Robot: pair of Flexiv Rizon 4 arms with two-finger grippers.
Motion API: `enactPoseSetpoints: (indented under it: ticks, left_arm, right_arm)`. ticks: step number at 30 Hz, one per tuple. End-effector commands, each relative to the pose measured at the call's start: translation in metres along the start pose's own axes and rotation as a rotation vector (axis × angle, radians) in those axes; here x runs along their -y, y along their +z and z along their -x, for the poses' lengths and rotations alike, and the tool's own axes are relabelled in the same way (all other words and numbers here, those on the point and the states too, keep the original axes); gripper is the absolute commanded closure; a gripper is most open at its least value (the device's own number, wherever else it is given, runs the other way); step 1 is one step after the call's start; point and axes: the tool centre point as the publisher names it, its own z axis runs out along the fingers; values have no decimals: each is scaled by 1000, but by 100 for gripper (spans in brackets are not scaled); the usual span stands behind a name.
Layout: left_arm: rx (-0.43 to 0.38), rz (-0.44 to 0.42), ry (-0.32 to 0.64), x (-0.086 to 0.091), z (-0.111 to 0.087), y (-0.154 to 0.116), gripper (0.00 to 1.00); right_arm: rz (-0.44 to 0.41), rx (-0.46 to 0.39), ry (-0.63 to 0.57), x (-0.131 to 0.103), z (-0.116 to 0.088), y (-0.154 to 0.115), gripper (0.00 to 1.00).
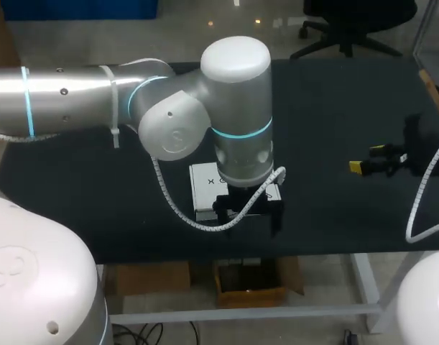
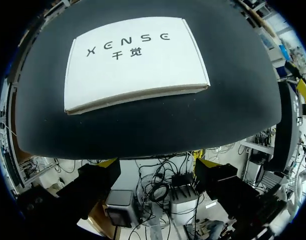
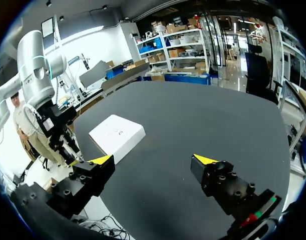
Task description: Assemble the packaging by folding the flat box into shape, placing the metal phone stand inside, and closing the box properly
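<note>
- The left arm [image 1: 97, 93] came in from the left side and reached past the middle of the black table [image 1: 334, 108]. Its left gripper [image 2: 155, 162] hung over the table, short of the near edge, with the two yellow-tipped fingers apart and nothing between them.
- The white box [image 2: 135, 62] lay on the table near that front edge, ahead of the left gripper and not touching it. In the left wrist view it looked like a closed shape with some thickness, its printed lid on top and lying flat along the seam.
- The metal phone stand was not visible in any view. It could be inside the box, or simply out of sight; I could not tell which.
- So, in my judgement, the scene fitted two stages: a box shut with the stand in it, or a box that was only formed. I would therefore not name a next move.
- The right gripper [image 3: 155, 160] was well apart at the right side, fingers wide apart and holding nothing.
</note>
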Motion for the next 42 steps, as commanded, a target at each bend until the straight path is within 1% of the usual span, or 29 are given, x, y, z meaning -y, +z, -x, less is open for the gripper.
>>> enactPoseSetpoints:
  ticks: [1, 6, 9, 11, 12, 16, 25, 31, 37, 38, 39, 42]
  left_arm:
    - [7, -14, -8, 0, -1, 10, 0]
    - [8, -27, -24, 9, 2, 17, 0]
    - [19, -45, -63, 18, 5, 21, 0]
    - [22, -47, -71, 25, 7, 22, 0]
    - [31, -53, -89, 29, 8, 23, 0]
    - [49, -58, -109, 41, 10, 26, 0]
    - [67, -69, -145, 66, 21, 28, 0]
    - [69, -75, -150, 78, 30, 27, 0]
    - [70, -79, -145, 96, 35, 29, 0]
    - [70, -79, -145, 99, 36, 28, 0]
    - [70, -79, -145, 101, 37, 28, 0]
    - [71, -83, -147, 110, 39, 26, 0]
  right_arm:
    - [135, -18, -35, 1, 15, 11, 0]
    - [151, -24, -74, -6, 28, 19, 0]
    - [151, -19, -90, -12, 35, 20, 0]
    - [146, 9, -87, -18, 40, 19, 0]
    - [146, 9, -87, -18, 40, 19, 0]
    - [146, 9, -87, -18, 40, 19, 0]
    - [146, 9, -87, -18, 40, 19, 0]
    - [146, 9, -87, -18, 40, 19, 0]
    - [146, 9, -87, -18, 40, 19, 0]
    - [148, 21, -83, -18, 41, 21, 0]
    - [162, 11, -89, -19, 42, 23, 0]
    - [160, 39, -114, -21, 44, 26, 0]
